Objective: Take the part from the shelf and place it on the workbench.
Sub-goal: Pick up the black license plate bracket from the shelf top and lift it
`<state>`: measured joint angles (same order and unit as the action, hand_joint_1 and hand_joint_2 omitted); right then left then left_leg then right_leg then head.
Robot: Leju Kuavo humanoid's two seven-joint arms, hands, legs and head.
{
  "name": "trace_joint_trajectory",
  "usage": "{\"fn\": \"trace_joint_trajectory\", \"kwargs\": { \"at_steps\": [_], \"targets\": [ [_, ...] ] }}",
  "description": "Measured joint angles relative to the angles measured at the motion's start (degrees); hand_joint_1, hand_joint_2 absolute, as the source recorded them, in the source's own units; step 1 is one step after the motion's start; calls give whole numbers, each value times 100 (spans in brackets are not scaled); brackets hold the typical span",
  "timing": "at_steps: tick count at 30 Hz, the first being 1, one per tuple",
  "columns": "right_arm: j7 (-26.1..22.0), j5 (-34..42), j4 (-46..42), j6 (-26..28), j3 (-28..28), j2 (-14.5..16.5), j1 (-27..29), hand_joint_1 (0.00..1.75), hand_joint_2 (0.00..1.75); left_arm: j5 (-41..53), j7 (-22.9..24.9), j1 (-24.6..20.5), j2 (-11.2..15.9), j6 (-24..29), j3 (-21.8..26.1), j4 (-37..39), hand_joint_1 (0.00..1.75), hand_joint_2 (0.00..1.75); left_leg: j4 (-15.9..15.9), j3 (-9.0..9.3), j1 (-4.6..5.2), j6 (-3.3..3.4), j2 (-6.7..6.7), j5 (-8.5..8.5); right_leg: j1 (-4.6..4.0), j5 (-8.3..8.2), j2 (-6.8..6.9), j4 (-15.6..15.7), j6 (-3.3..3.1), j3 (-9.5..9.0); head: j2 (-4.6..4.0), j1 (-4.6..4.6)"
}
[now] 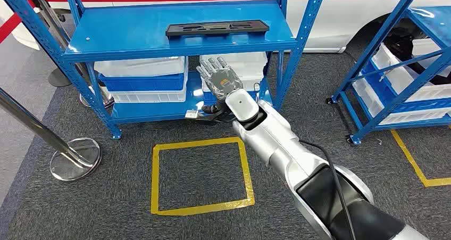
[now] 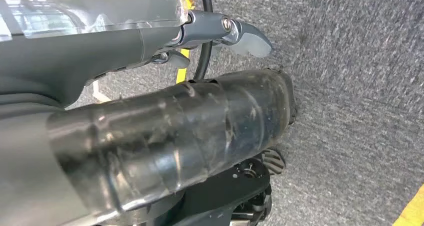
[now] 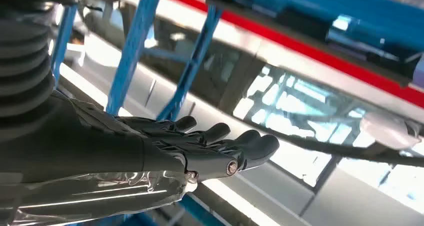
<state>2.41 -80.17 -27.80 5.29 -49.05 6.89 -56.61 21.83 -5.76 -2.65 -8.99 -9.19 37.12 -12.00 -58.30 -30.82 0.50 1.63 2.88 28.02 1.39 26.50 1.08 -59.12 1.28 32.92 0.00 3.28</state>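
The part (image 1: pixel 217 28) is a long, flat black tray-like piece lying on the top board of the blue shelf (image 1: pixel 122 35), near its front edge. My right hand (image 1: pixel 218 74) is raised in front of the shelf, just below the top board and slightly left of the part's middle, not touching it. Its fingers (image 3: pixel 220 143) are stretched out and apart with nothing in them. My left hand (image 2: pixel 150 30) hangs low over the grey carpet, and one of its fingers (image 2: pixel 245 38) lies straight, holding nothing.
White and blue bins (image 1: pixel 143 77) fill the shelf's lower level behind my right hand. A yellow taped square (image 1: pixel 202 173) marks the carpet in front. A steel stanchion base (image 1: pixel 74 157) stands at the left, and a second blue rack (image 1: pixel 404 80) at the right.
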Motion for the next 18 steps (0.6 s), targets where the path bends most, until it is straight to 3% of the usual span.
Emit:
{"fn": "trace_joint_trajectory", "kwargs": {
  "at_steps": [5,10,18],
  "targets": [
    [249,266,5,-196,-104,-3,-199,0,0,125,-93,-23,-5,150,23,0,0,0,-4,-5,0,0,-1,0,0,-1,3,0,0,0,0,1],
    [237,712,11,-495,-104,-3,-289,0,0,200,-89,-59,-5,474,68,0,0,0,-5,-6,0,0,1,0,0,-6,-1,1,6,0,0,0],
    [236,773,21,-657,-70,28,-302,0,0,389,105,-63,3,991,95,0,0,0,-15,-14,2,0,-1,0,1,-15,1,9,16,3,0,0]
  ]
}}
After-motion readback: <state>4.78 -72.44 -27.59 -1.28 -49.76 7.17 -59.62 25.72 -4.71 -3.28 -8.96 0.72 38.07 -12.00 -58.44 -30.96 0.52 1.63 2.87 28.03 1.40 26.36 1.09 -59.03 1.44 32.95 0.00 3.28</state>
